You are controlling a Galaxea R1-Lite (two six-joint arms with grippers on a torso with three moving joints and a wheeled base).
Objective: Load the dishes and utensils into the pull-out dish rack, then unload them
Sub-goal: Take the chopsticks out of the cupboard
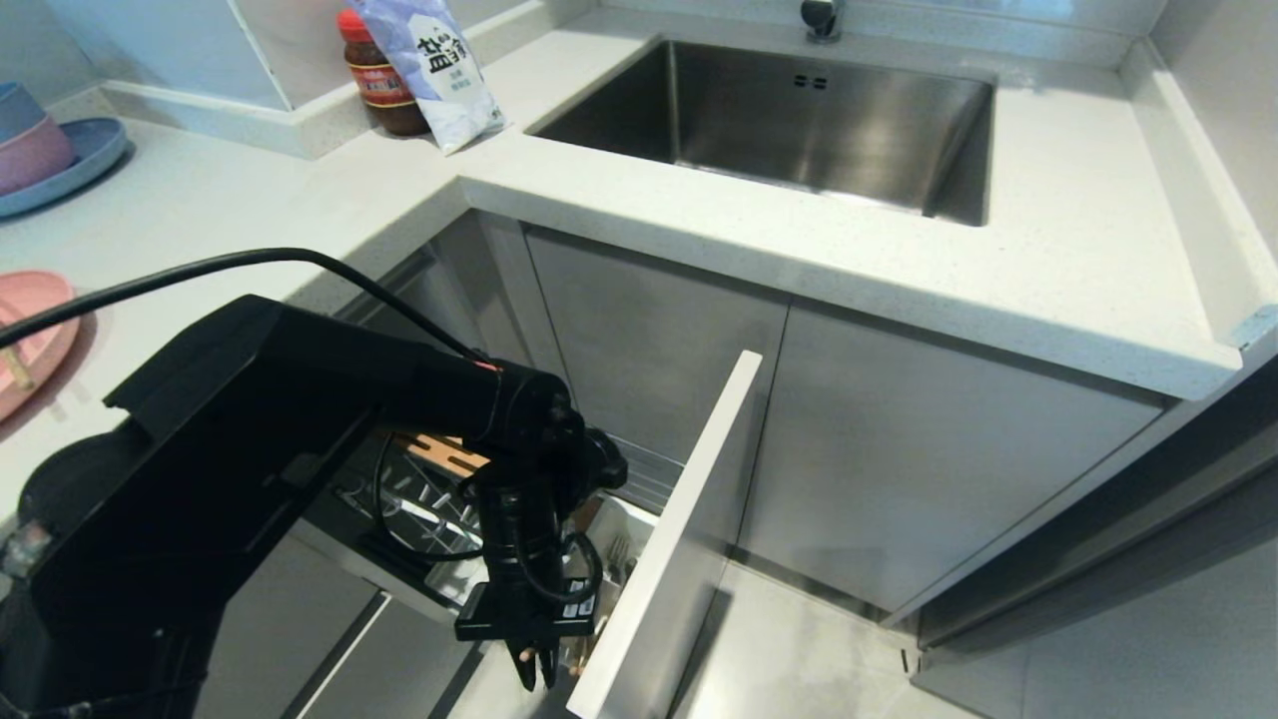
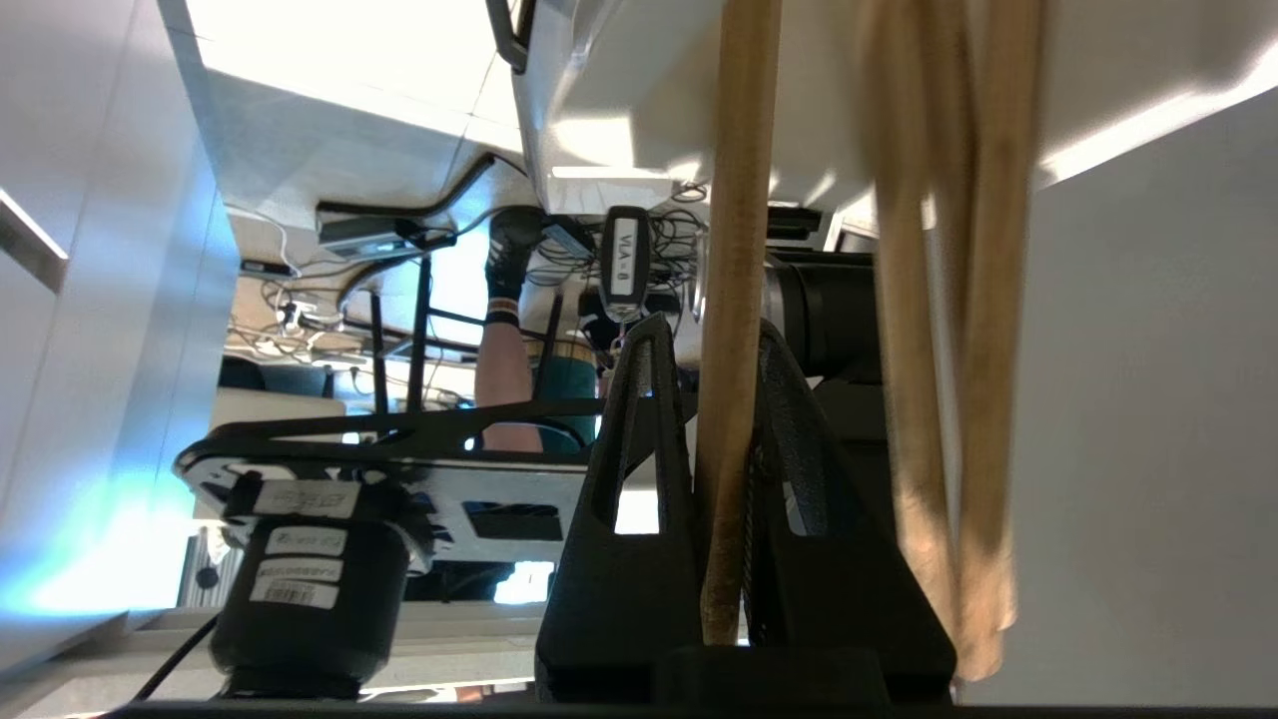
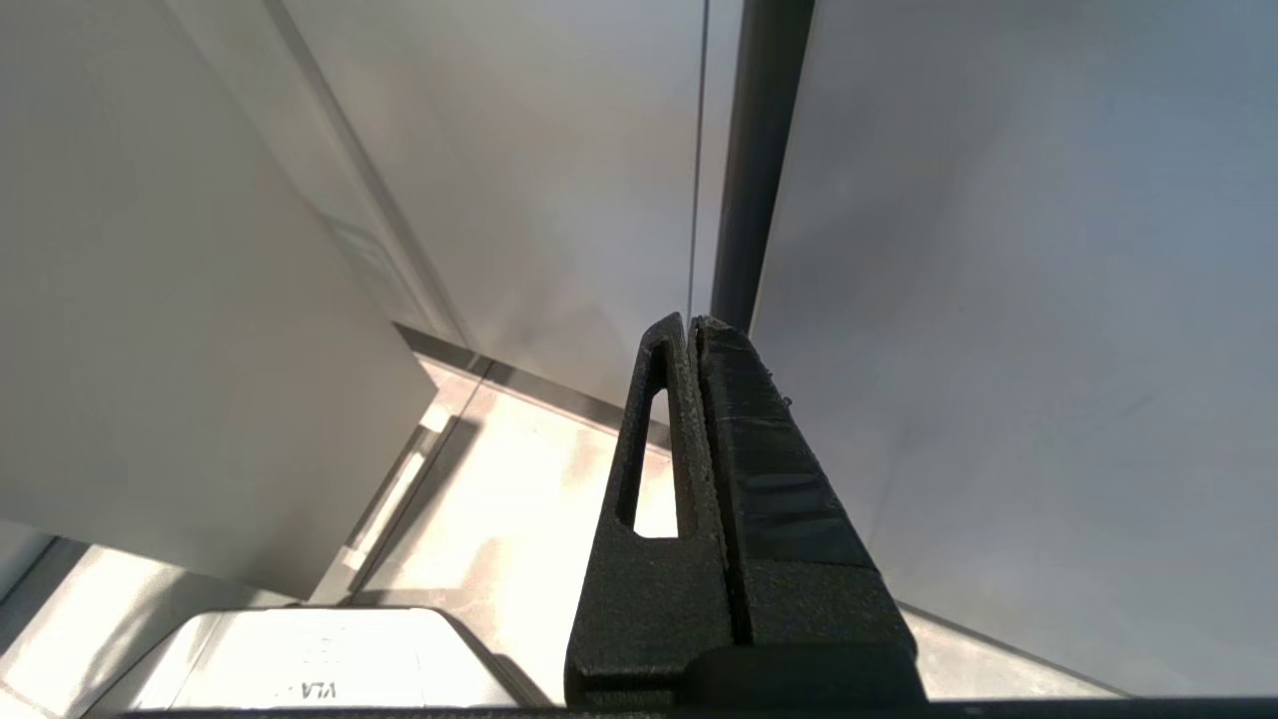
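Down at the near edge of the head view, the left gripper (image 1: 536,667) points into the white cutlery holder (image 1: 627,521) of the pull-out dish rack (image 1: 659,589), most of which the black arm hides; only a bit of its wooden strip (image 1: 446,454) and a few prongs show. In the left wrist view its fingers (image 2: 627,469) are clenched on one chopstick (image 2: 734,300), while more wooden sticks (image 2: 949,330) hang just beside it, too blurred to count. The fork (image 1: 619,555) shows only as tines inside the holder. The right gripper (image 3: 692,335) is outside the head view, its fingers pressed together on nothing. Farther off, on the tabletop (image 1: 250,200), the pink plate (image 1: 35,335) is cut off by the frame edge, and the sink (image 1: 779,110) lies beyond.
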